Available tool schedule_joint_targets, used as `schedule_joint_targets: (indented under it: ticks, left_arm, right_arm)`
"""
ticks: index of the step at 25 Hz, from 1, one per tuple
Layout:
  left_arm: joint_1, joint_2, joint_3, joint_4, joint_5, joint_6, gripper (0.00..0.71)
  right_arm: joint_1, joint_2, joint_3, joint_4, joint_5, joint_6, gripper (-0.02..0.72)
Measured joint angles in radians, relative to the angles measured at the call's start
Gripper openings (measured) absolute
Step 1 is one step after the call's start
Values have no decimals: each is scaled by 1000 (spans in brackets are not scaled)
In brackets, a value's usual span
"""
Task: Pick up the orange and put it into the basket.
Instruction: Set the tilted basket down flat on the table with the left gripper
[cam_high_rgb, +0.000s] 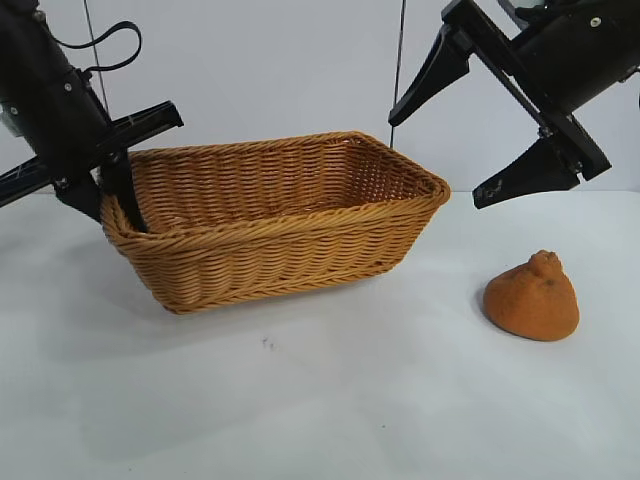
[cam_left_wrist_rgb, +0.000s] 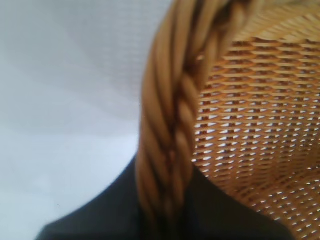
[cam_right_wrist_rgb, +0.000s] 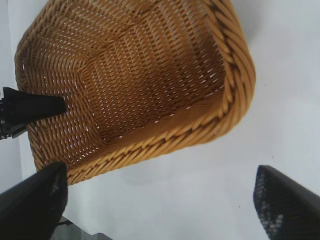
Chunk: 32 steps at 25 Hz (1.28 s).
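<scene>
My left pincer (cam_high_rgb: 112, 195) is clamped on the braided rim at the left end of the basket (cam_high_rgb: 290, 235), one finger inside the wall and one outside. The basket stands on the white surface (cam_high_rgb: 330, 400), left of centre. My right pincer (cam_high_rgb: 470, 125) hangs in the air above the basket's right end, its fingers spread wide, gripping nothing. Farther right, the orange (cam_high_rgb: 532, 296) sits on the surface, apart from the basket and below that pincer.
</scene>
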Motion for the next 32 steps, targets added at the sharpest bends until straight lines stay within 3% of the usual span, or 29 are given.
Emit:
schedule_joint_targets:
  ticks: [10,28,30,32]
  left_arm:
    - [-6,33,-55,1,102,246,84]
    - [-11,137,5,-12,5,257,83]
    - [-11,138,8,-15,6,257,108]
    - [-11,138,8,-31,8,257,218]
  right_arm:
    - [0,0,0,0,2,0,694]
    - [0,0,0,0,2,0,694]
    - [0,0,0,0,2,0,694]
    - [0,0,0,0,2,0,694]
